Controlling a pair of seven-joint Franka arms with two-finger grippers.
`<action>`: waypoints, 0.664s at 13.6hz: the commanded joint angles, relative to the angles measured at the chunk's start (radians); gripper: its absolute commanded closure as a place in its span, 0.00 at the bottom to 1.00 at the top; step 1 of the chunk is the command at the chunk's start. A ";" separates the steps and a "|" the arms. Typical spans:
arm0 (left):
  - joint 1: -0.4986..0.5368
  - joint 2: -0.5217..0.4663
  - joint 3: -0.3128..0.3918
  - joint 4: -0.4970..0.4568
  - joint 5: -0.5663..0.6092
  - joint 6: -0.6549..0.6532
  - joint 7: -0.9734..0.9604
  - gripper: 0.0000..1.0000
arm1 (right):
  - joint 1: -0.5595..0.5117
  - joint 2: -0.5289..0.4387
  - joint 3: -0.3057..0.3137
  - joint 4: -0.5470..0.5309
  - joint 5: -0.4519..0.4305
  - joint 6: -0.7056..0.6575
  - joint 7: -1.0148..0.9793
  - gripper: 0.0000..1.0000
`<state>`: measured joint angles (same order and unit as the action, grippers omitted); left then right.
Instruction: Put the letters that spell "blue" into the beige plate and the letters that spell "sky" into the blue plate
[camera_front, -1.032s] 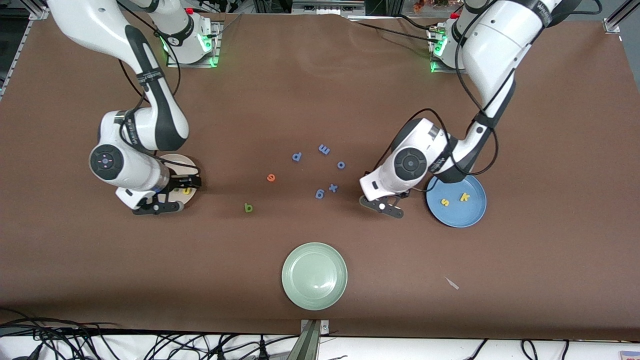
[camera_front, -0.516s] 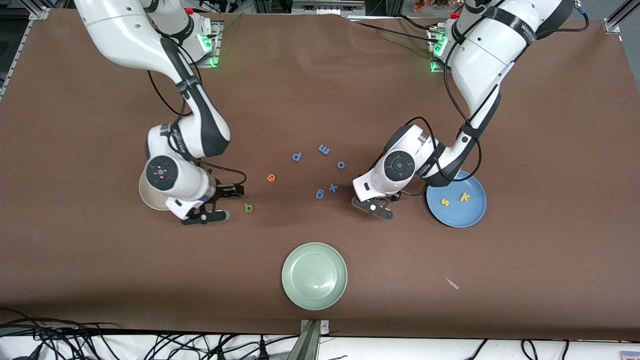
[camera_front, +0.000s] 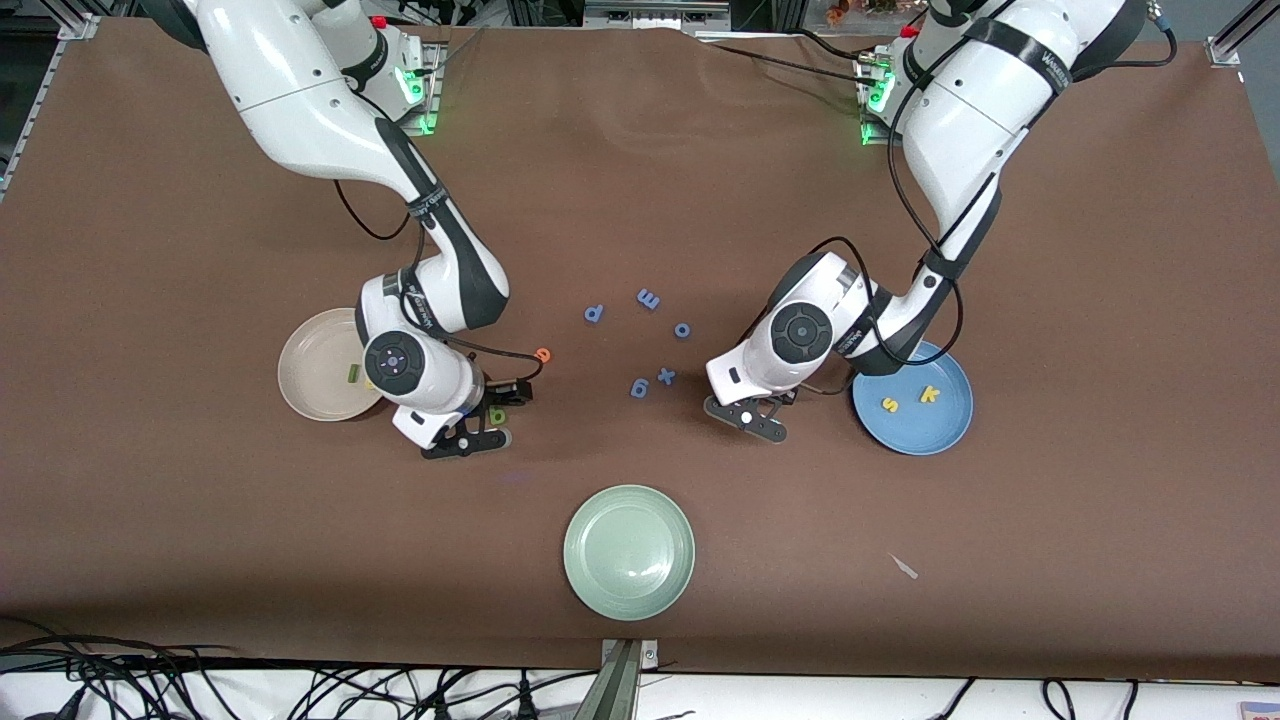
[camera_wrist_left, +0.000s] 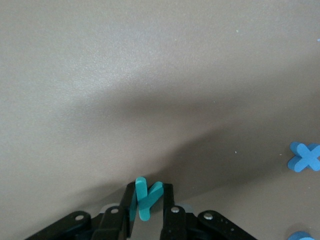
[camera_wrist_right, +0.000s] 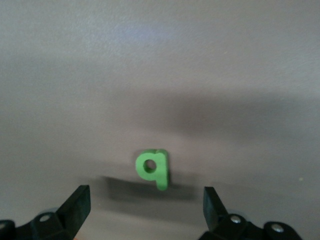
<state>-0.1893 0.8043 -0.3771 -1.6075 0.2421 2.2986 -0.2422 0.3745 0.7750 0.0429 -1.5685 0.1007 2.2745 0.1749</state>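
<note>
The left gripper (camera_wrist_left: 148, 212), low over the brown table (camera_front: 1100, 300) beside the round blue plate (camera_front: 940, 435), is clenched on the tiny teal foam y (camera_wrist_left: 146, 199). The yellow foam s (camera_front: 889, 404) and yellow foam k (camera_front: 929, 394) lie in that plate. The right gripper (camera_front: 497, 417) hangs with jaws spread around the small green foam b (camera_wrist_right: 152, 168), near the round cream-beige plate (camera_front: 305, 385), which holds a green l (camera_front: 353, 373). The orange foam e (camera_front: 543, 354) lies on the table just beside the right arm.

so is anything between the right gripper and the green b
Nothing visible. The right gripper is open directly over the green b, which lies alone on bare table between the open fingers. The left gripper is shut on the teal y.
</note>
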 joint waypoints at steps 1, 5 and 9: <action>0.016 -0.007 0.001 0.006 0.034 0.002 0.012 1.00 | 0.006 0.039 0.002 0.031 0.004 0.045 0.011 0.00; 0.080 -0.127 0.003 0.015 0.032 -0.149 0.088 1.00 | 0.007 0.043 0.002 0.031 0.010 0.066 0.008 0.34; 0.259 -0.192 0.001 0.009 0.032 -0.307 0.416 1.00 | 0.006 0.043 0.002 0.031 0.011 0.065 0.009 0.69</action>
<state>-0.0194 0.6402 -0.3648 -1.5665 0.2432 2.0309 0.0323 0.3793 0.7962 0.0400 -1.5589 0.1008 2.3374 0.1777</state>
